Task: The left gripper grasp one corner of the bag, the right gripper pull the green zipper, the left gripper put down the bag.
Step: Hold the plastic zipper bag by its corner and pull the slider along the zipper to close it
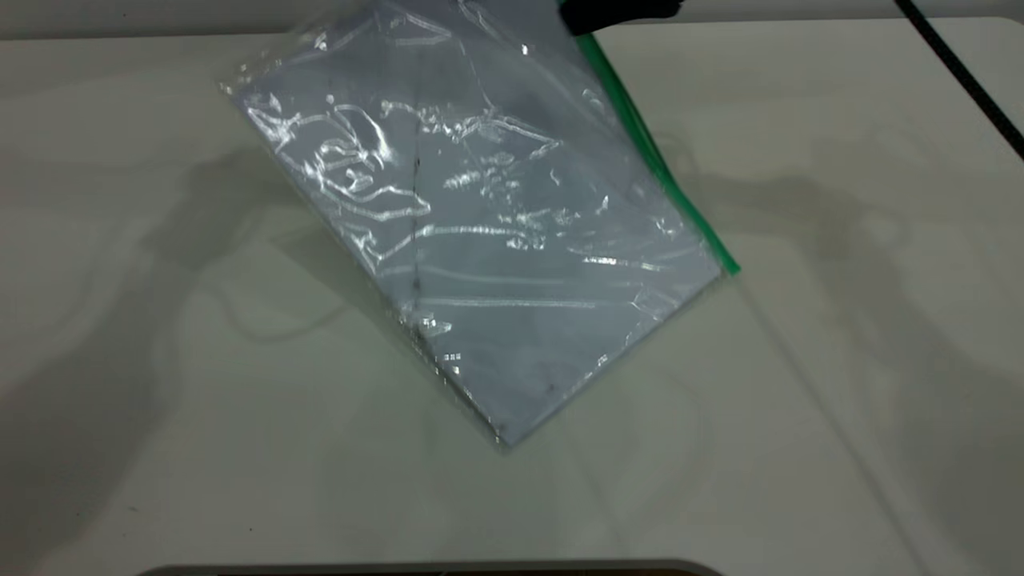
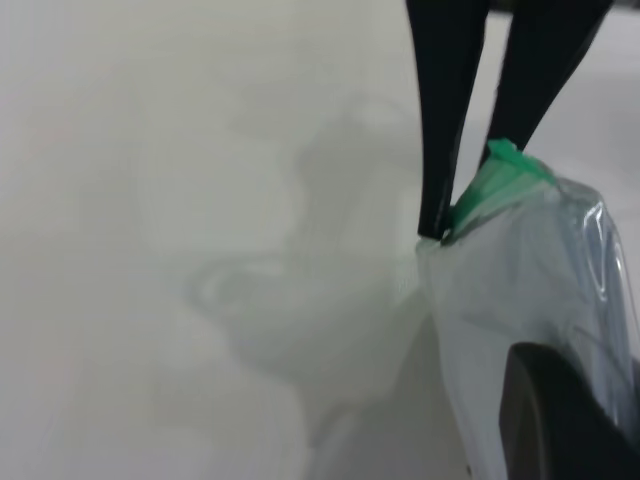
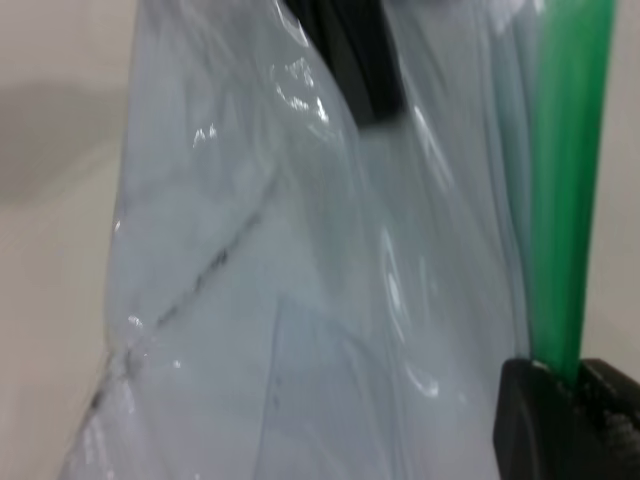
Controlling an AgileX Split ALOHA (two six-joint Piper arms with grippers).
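- The bag [image 1: 480,232] hung tilted above the table [image 1: 840,360].
- The left gripper [image 2: 462,215] was closed on the edge of the bag [image 2: 470,225].
- The right gripper [image 3: 572,400] was clamped on the green zipper [image 3: 565,200].

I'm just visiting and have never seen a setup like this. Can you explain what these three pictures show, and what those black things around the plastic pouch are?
This is a two-armed robot at a pale table; each arm ends in a claw. The wide picture comes from a camera outside the robot. It shows a clear plastic bag with white paper inside and a green zipper along one edge, tilted up off the table.

The other two pictures come from cameras on the arms' wrists. In the left wrist picture, the right claw pinches the corner of the bag at the end of the green strip. In the right wrist picture, the right claw is closed around the zipper strip.
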